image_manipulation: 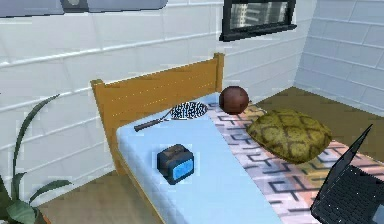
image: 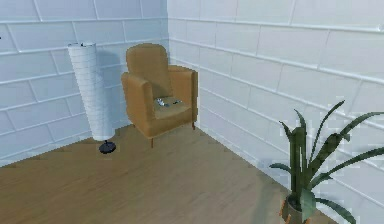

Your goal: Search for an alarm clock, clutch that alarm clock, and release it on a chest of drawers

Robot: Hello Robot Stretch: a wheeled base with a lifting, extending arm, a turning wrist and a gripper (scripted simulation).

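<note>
Clock (image_manipulation: 176, 162) sits on the bed's (image_manipulation: 140, 150) blue sheet, near the headboard (image_manipulation: 140, 95), racket (image_manipulation: 178, 113) and ball (image_manipulation: 233, 99) beyond it, laptop (image_manipulation: 352, 185) at the arm side view's right. Can't tell the end effector's state.

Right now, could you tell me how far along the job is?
Done, apparently: the search; a small dark box with a blue face, likely the alarm clock, sits on the bed. In hand: lining up beside it. Left: grasping it, then finding a chest of drawers and releasing it there.
</note>
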